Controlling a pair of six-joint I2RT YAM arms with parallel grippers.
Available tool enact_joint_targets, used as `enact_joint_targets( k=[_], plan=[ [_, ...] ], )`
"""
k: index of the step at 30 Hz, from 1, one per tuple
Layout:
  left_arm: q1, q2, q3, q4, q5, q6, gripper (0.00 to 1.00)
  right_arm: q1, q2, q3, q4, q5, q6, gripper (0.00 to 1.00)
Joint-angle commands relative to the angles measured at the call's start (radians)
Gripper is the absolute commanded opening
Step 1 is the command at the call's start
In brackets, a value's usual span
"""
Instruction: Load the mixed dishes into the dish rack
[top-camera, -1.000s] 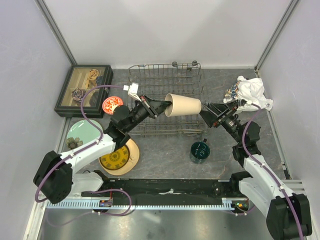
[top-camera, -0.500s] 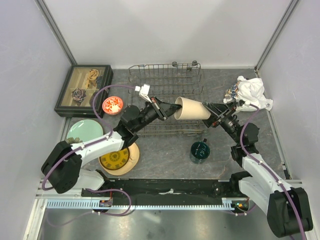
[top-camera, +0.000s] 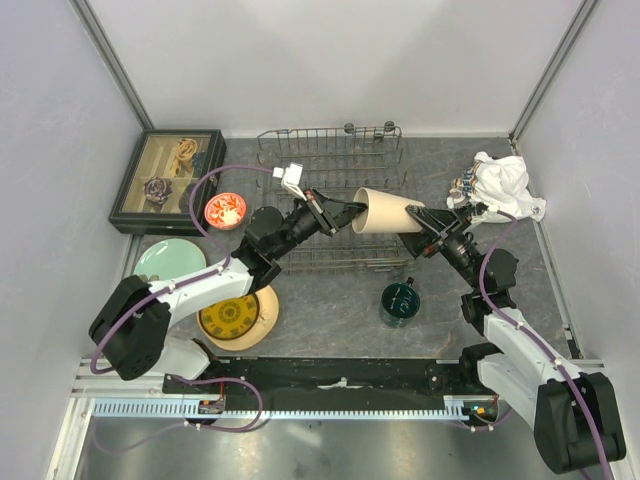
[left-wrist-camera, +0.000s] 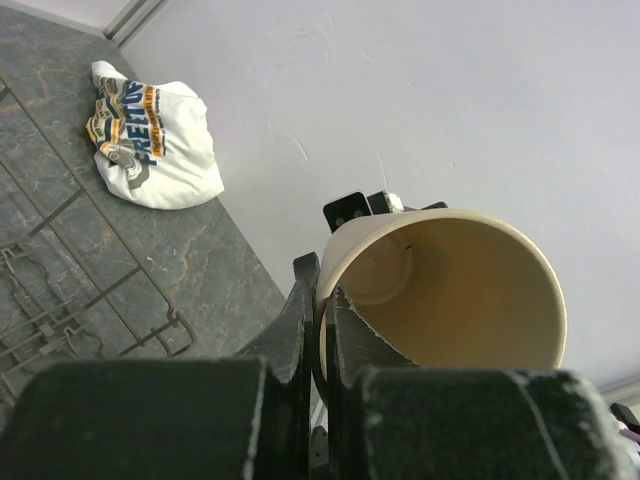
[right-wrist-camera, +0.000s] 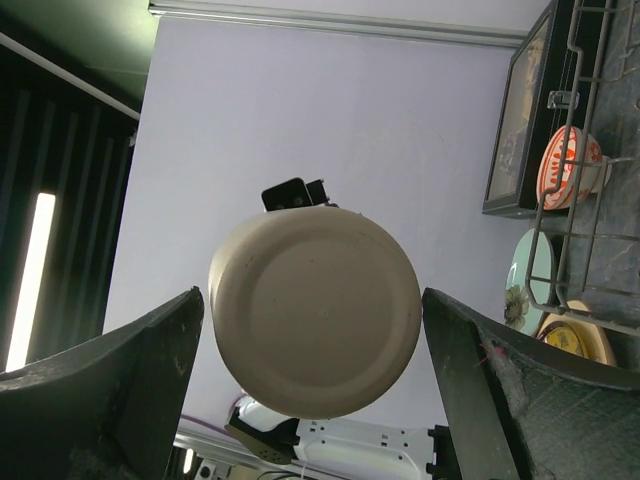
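Left end effector (top-camera: 350, 211) clamps beige cup (top-camera: 387, 212) rim; right end effector (top-camera: 413, 217) gapes facing base.

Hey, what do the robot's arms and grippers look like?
The left arm and right arm both have white links with black joints and bases. A purple cable runs along each. The left gripper and right gripper are black, with two flat dark fingers.

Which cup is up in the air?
The beige cup: the left gripper holds it sideways by its rim above the rack. The dark green mug stands on the table.
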Motion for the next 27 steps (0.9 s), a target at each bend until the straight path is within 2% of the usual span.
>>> enact_joint_targets(
  k=[1, 11, 17, 20, 21, 23, 24, 25, 26, 27],
  plan=[
    [-0.003, 0.005, 0.03, 0.074, -0.012, -0.021, 0.02, 0.005, 0.001, 0.005, 0.058, -0.013, 0.025, 0.98],
    [-0.003, 0.003, -0.008, 0.094, -0.018, -0.024, 0.02, 0.005, 0.026, -0.007, 0.084, -0.019, 0.032, 0.85],
    [-0.003, 0.017, -0.033, 0.123, -0.018, -0.033, 0.02, 0.004, 0.039, -0.013, 0.128, -0.024, 0.06, 0.73],
    [-0.003, 0.023, -0.042, 0.119, -0.021, -0.041, 0.02, 0.004, 0.041, -0.012, 0.139, -0.025, 0.069, 0.55],
    [-0.003, 0.023, -0.045, 0.116, -0.021, -0.042, 0.07, 0.005, 0.041, -0.01, 0.14, -0.027, 0.069, 0.4],
    [-0.003, 0.024, -0.054, 0.119, -0.018, -0.044, 0.18, 0.005, 0.041, -0.01, 0.14, -0.028, 0.071, 0.23],
    [-0.003, 0.026, -0.06, 0.12, -0.016, -0.045, 0.24, 0.004, 0.043, -0.01, 0.14, -0.028, 0.071, 0.17],
    [-0.003, 0.024, -0.067, 0.122, -0.018, -0.047, 0.38, 0.005, 0.044, -0.009, 0.14, -0.031, 0.071, 0.11],
    [-0.003, 0.021, -0.073, 0.123, -0.02, -0.048, 0.43, 0.004, 0.049, -0.007, 0.142, -0.033, 0.077, 0.01],
    [-0.003, 0.02, -0.076, 0.125, -0.016, -0.048, 0.49, 0.004, 0.053, -0.007, 0.148, -0.034, 0.081, 0.0]
  ],
)
